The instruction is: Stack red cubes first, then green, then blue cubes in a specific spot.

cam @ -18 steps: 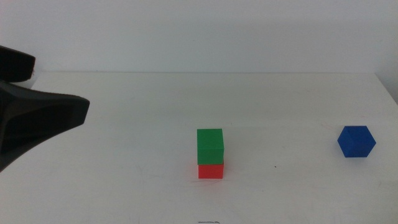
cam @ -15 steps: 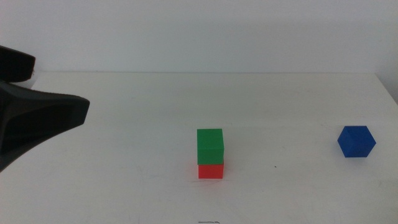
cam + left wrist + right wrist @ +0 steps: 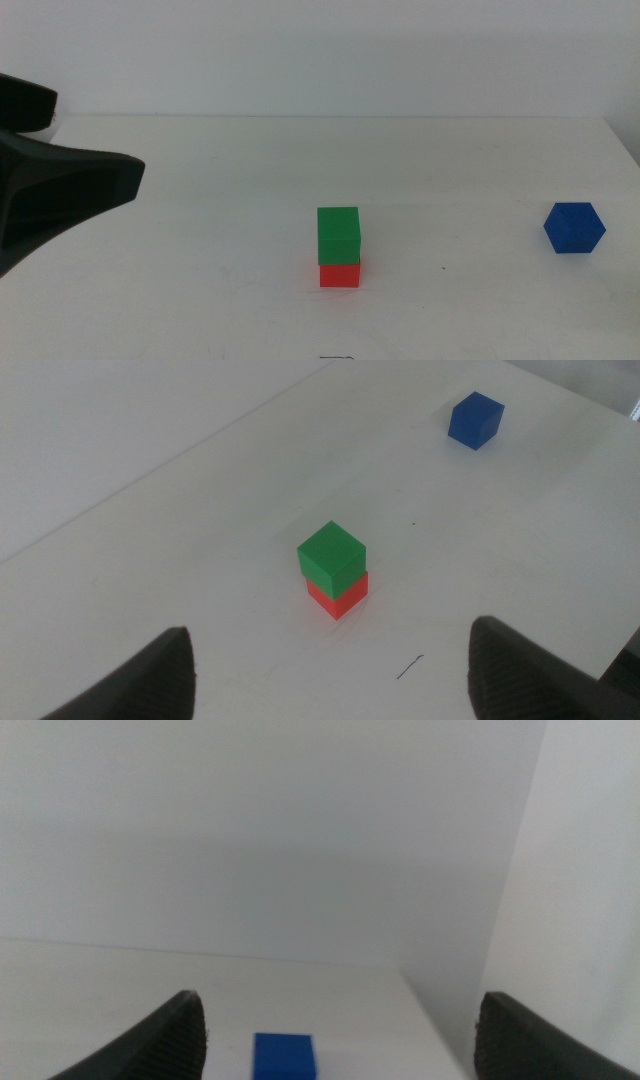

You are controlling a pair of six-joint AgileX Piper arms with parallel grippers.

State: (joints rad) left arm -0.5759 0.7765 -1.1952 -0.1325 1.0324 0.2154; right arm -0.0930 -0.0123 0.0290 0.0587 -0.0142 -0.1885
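Note:
The green cube [image 3: 338,235] sits squarely on the red cube [image 3: 340,275] near the table's middle front; the pair shows again as green cube [image 3: 331,556] over red cube [image 3: 338,598] in the left wrist view. The blue cube [image 3: 574,228] lies alone on the table at the far right, also seen as the blue cube [image 3: 475,420] and blue cube [image 3: 282,1055]. My left gripper [image 3: 325,675] is open and empty, drawn back from the stack; its arm [image 3: 50,190] shows at the left edge. My right gripper [image 3: 340,1040] is open, empty, facing the blue cube from a distance.
The white table [image 3: 200,250] ends at a back edge against a pale wall [image 3: 320,50]. Its right edge runs close past the blue cube. A small dark mark [image 3: 408,666] lies on the tabletop near the stack.

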